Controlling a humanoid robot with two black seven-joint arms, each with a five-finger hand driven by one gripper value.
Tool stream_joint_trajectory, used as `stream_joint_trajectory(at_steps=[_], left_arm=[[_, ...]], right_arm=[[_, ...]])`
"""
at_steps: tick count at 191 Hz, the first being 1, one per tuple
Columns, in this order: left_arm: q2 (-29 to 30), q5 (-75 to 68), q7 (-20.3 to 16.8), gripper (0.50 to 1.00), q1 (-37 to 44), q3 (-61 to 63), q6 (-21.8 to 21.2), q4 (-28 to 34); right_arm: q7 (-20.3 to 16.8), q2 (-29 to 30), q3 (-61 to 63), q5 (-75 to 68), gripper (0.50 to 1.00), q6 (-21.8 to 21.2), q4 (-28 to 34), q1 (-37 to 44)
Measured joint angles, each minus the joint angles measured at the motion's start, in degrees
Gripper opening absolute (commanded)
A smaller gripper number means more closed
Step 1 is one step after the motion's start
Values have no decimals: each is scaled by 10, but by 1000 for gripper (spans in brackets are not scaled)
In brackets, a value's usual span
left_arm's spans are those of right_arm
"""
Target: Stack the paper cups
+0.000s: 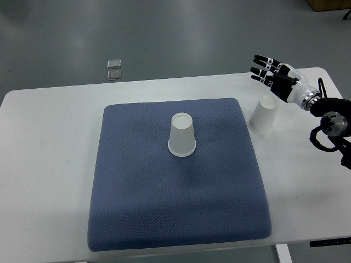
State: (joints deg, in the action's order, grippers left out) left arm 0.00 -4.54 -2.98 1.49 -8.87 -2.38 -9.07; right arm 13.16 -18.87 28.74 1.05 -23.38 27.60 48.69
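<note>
A white paper cup (182,135) stands upside down near the middle of the blue mat (175,192). A second white paper cup (263,115) stands upside down on the white table just off the mat's right edge. My right hand (270,71) comes in from the right edge and hovers above and behind that second cup, fingers spread and holding nothing. The left arm is out of view.
The white table (49,148) carries the blue mat. Two small square metal plates (114,69) lie on the grey floor beyond the table's far edge. A brown box corner (328,4) shows at the top right.
</note>
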Motion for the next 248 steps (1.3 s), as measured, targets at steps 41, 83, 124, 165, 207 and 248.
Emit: stream_joint_trajectory(at_steps=[41,83,124,165,207,248], left_arm=[[0,0,0,1000,0,0,0,0],[0,0,0,1000,0,0,0,0],[0,0,0,1000,0,0,0,0],[0,0,0,1000,0,0,0,0],[0,0,0,1000,0,0,0,0],[0,0,0,1000,0,0,0,0]], right_arm=[[1,-1,-2,3,913,-8,0,1],[5,-15,-6,58,913,-15,1,15],[21,-43,-7,160,913,-18,4,27],[49,-69,-13,290,913,-30,6,46],[71,-79,-13,422,913,-33,10,56],[73,-79,-14,505,915,-28,15,57]])
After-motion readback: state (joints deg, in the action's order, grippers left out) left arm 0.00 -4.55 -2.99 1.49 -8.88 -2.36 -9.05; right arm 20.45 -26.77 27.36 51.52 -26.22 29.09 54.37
